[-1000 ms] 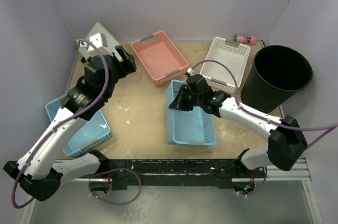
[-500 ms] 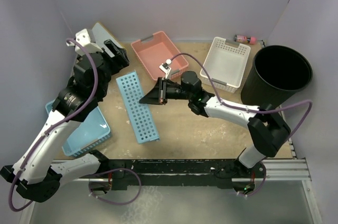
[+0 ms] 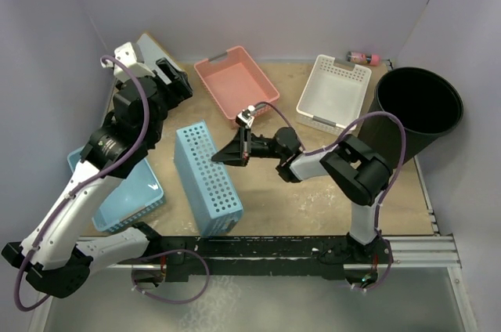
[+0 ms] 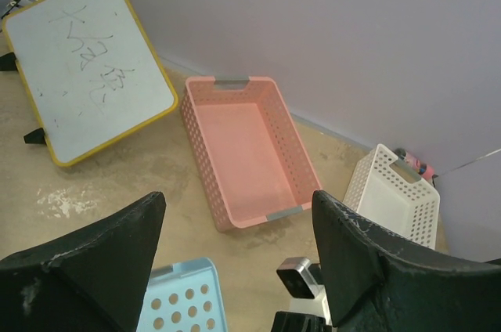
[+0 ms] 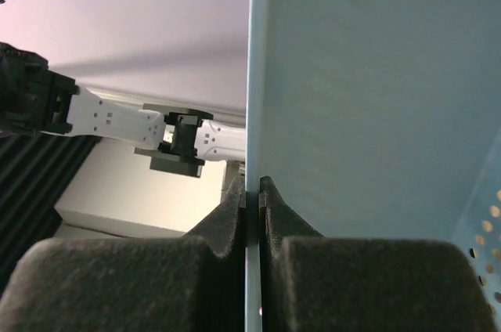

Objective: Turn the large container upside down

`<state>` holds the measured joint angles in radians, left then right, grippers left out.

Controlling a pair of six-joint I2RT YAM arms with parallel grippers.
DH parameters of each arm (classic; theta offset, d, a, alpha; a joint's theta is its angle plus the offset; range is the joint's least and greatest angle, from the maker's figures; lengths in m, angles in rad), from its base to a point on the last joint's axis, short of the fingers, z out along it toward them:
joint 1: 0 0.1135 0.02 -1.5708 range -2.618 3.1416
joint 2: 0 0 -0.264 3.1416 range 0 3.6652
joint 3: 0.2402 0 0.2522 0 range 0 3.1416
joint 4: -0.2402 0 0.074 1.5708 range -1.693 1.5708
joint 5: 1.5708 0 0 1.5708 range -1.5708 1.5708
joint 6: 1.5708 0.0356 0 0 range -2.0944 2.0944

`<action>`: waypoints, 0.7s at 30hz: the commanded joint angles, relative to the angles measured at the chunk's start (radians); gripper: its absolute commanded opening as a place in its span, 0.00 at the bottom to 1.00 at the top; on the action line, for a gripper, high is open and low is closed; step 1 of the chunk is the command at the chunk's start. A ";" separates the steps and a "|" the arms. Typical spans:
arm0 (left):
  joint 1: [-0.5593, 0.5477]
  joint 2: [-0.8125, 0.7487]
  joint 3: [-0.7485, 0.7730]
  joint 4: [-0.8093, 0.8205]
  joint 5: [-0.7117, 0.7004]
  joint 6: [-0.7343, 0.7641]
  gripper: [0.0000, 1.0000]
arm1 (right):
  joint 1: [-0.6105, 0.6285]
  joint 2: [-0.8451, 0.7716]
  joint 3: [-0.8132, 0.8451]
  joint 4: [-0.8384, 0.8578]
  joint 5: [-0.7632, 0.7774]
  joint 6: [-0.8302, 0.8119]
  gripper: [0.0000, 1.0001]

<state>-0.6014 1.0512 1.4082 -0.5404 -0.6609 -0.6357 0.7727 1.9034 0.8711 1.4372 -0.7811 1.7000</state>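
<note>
The large container (image 3: 419, 109), a big round black tub, stands with its opening up at the back right corner; neither gripper touches it. My right gripper (image 3: 225, 154) is shut on the rim of a blue perforated basket (image 3: 207, 179), which is tipped on its side at the centre left. In the right wrist view the fingers (image 5: 232, 211) pinch the basket's thin blue wall (image 5: 376, 97). My left gripper (image 3: 175, 81) is open and empty, high above the back left. Its view shows the blue basket's corner (image 4: 182, 301) below.
A pink basket (image 3: 236, 85) and a white perforated basket (image 3: 335, 93) sit at the back. A second blue basket (image 3: 129, 195) lies at the left edge. A whiteboard (image 3: 153, 50) leans in the back left corner. A small pink bottle (image 3: 364, 57) lies by the back wall.
My right gripper has swung the blue basket from the centre to the left and tipped it on its side. The left arm has risen slightly. The black tub has not moved.
</note>
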 commanded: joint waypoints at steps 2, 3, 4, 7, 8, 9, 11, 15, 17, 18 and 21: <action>0.007 0.010 -0.015 0.021 -0.018 0.002 0.72 | -0.068 -0.096 -0.135 0.071 -0.026 -0.019 0.00; 0.006 0.011 -0.017 0.020 -0.019 0.002 0.72 | -0.085 -0.124 -0.162 0.002 -0.026 -0.068 0.00; 0.006 0.014 -0.020 0.019 -0.020 0.003 0.72 | -0.105 -0.158 -0.192 -0.086 -0.026 -0.123 0.00; 0.006 0.023 -0.027 0.016 -0.019 0.007 0.72 | -0.160 -0.267 -0.249 -0.422 -0.018 -0.333 0.00; 0.006 0.027 -0.029 0.015 -0.020 0.009 0.72 | -0.176 -0.302 -0.253 -0.558 -0.009 -0.418 0.00; 0.006 0.031 -0.033 0.015 -0.020 0.010 0.72 | -0.193 -0.334 -0.249 -0.704 0.007 -0.504 0.00; 0.006 0.041 -0.039 0.011 -0.021 0.013 0.72 | -0.220 -0.393 -0.228 -0.978 0.065 -0.685 0.03; 0.006 0.051 -0.066 0.006 -0.026 0.015 0.73 | -0.252 -0.471 -0.126 -1.453 0.318 -0.974 0.09; 0.006 0.056 -0.087 -0.003 -0.033 0.018 0.74 | -0.269 -0.487 -0.098 -1.580 0.438 -1.042 0.16; 0.006 0.062 -0.099 -0.013 -0.039 0.018 0.75 | -0.277 -0.489 -0.087 -1.630 0.490 -1.065 0.24; 0.012 0.083 -0.143 -0.051 -0.077 0.008 0.76 | -0.297 -0.480 -0.053 -1.746 0.631 -1.109 0.45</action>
<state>-0.6014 1.1118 1.3090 -0.5575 -0.6819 -0.6342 0.5068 1.3941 0.7979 0.1165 -0.4835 0.8463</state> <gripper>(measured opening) 0.751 0.361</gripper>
